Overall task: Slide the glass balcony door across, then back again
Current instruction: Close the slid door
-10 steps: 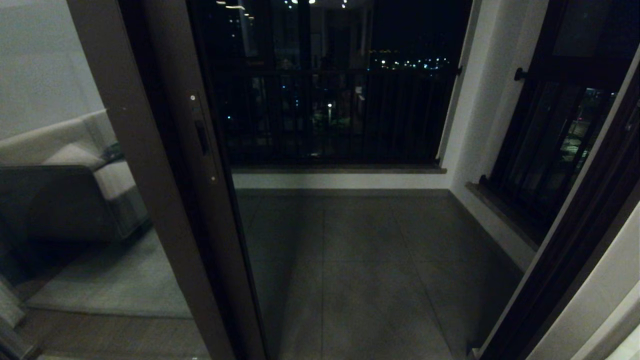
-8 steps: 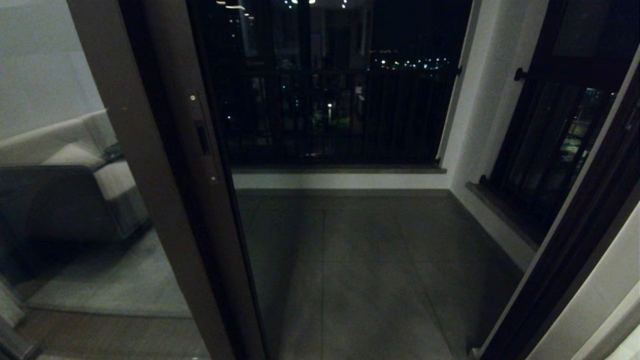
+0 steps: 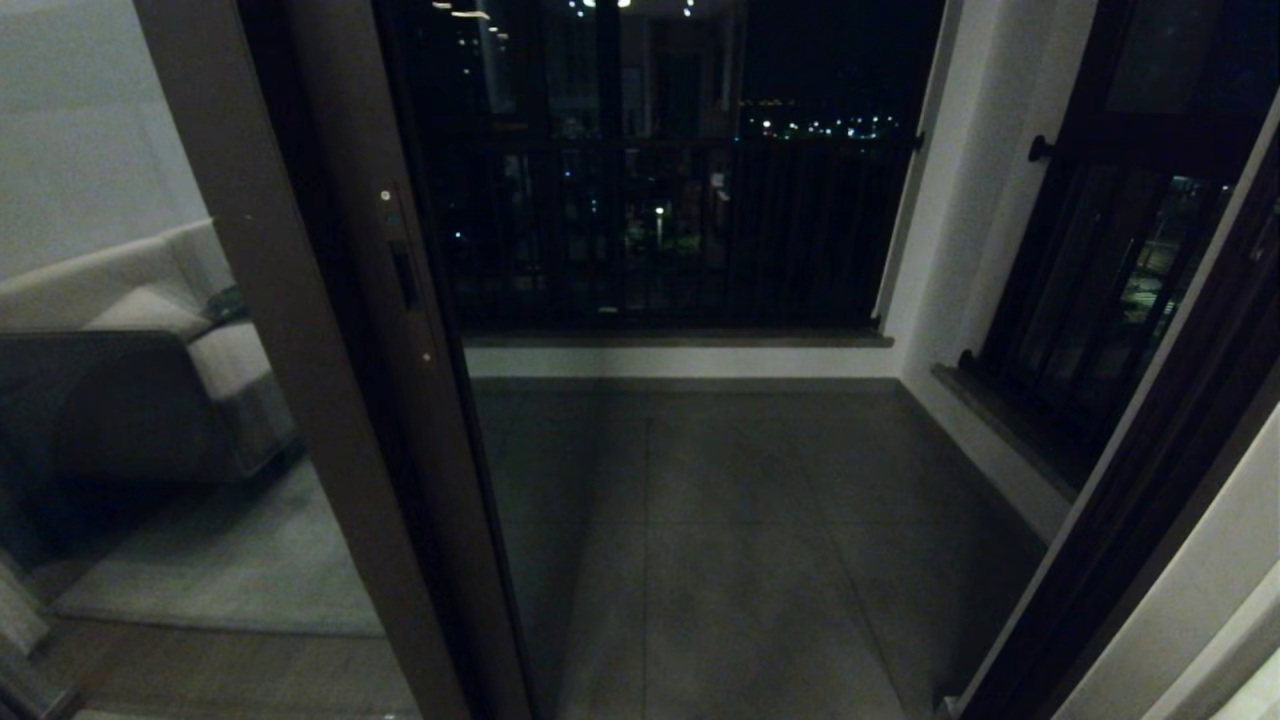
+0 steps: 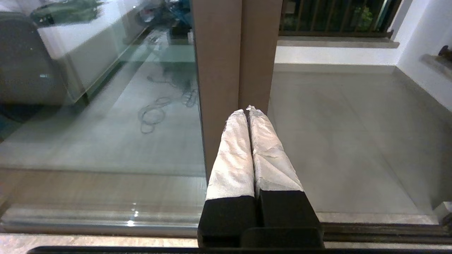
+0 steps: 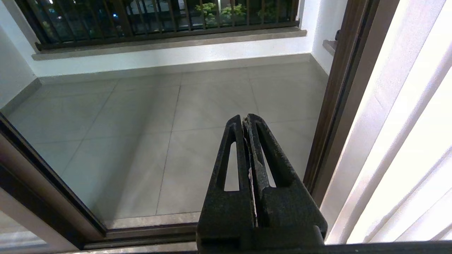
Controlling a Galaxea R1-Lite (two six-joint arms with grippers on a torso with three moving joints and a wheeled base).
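Observation:
The glass balcony door [image 3: 440, 480] stands at the left of the head view, slid aside, with its dark brown upright and recessed slot handle [image 3: 403, 275] facing the open doorway. Neither gripper shows in the head view. In the left wrist view my left gripper [image 4: 246, 110] is shut, its white-wrapped fingers [image 4: 233, 155] pressed together and empty, low down just in front of the door's brown upright [image 4: 257, 53]. In the right wrist view my right gripper [image 5: 244, 118] is shut and empty, hanging over the balcony floor near the right door jamb [image 5: 335, 116].
Grey balcony floor tiles [image 3: 750, 520] lie beyond the opening. A black-barred railing [image 3: 680, 230] closes the far side and a barred window [image 3: 1100, 300] the right wall. The floor track [image 5: 148, 234] runs across the threshold. A sofa [image 3: 120, 380] shows in the left glass.

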